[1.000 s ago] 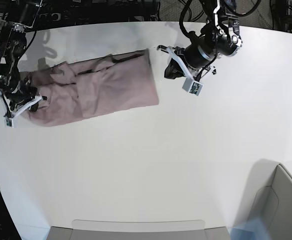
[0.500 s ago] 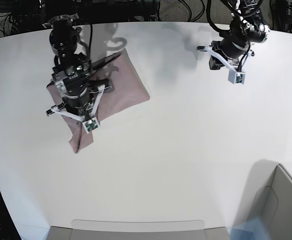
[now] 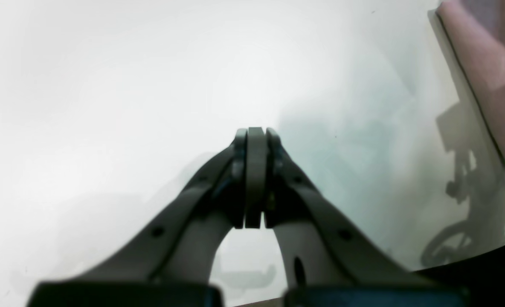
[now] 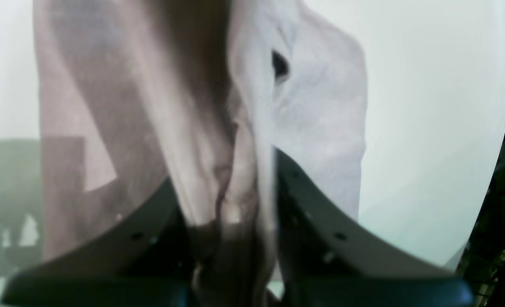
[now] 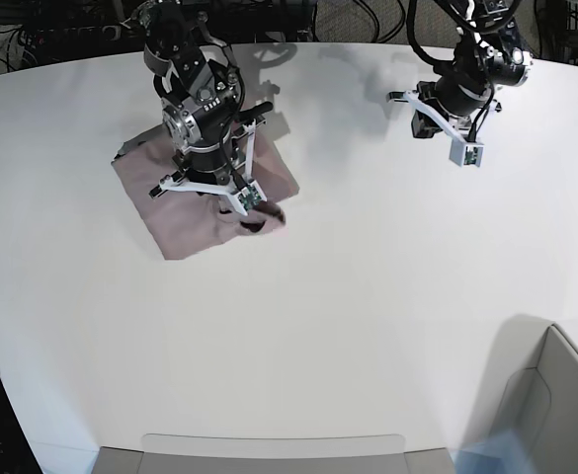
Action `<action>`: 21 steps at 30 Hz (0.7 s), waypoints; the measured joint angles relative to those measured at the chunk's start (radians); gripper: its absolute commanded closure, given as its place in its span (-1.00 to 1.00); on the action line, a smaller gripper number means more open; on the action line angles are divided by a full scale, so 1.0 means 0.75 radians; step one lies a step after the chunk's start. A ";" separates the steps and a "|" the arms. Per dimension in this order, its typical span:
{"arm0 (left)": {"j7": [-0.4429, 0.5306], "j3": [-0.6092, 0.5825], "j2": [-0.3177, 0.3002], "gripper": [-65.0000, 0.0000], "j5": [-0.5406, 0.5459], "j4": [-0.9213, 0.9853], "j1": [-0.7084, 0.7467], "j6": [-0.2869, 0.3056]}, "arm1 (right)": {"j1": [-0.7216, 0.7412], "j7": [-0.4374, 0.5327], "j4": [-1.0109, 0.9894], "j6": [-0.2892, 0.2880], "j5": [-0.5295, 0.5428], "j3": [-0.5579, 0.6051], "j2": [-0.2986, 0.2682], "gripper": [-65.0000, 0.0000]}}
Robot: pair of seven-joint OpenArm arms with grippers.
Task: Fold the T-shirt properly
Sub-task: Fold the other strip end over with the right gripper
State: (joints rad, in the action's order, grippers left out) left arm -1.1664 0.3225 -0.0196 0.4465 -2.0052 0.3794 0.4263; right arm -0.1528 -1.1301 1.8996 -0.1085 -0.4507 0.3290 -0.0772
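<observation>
Two risks. On the table's [image 5: 368, 326] far left the right gripper [image 5: 213, 190] pinches a bunched fold of the T-shirt [image 5: 175, 232]; letting go crooked could skew the stack. Far right, the left gripper [image 5: 443, 126] hangs clenched, empty, useless for smoothing.

Plain dusty mauve-pink T-shirt [image 5: 185, 222], unprinted, shading to pale grey-pink right of the dark grey fingers [image 4: 308, 204] of the right gripper [image 4: 231, 213] and to brown shadow between them; matching dark grey left gripper [image 3: 254, 179] over a plain white table [image 5: 368, 296].
</observation>
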 measured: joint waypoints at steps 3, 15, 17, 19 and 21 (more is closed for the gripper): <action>0.001 0.000 0.000 1.00 0.000 0.008 -0.004 0.000 | -0.003 0.001 0.001 0.001 0.002 0.003 0.002 1.00; 0.001 -0.003 0.001 1.00 0.000 0.095 -0.008 0.000 | 0.003 0.001 0.008 0.001 -0.008 0.142 -0.003 -0.18; 0.000 -0.002 0.000 1.00 -0.001 0.097 -0.015 0.000 | -0.001 -0.002 0.008 0.002 -0.007 0.225 0.009 -0.20; -0.001 -0.002 0.001 1.00 -0.001 0.097 -0.038 0.000 | -0.007 -0.002 0.008 0.001 0.003 0.299 0.042 -0.20; 0.001 -0.002 0.001 1.00 0.004 0.097 -0.060 0.001 | -0.019 0.008 0.008 -0.003 0.003 0.337 0.074 -0.20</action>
State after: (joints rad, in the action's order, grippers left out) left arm -1.1656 0.3210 -0.0193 0.4492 -1.9327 0.3347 0.4267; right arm -0.1673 -1.1240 1.9057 -0.1108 -0.4484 0.5816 -0.0216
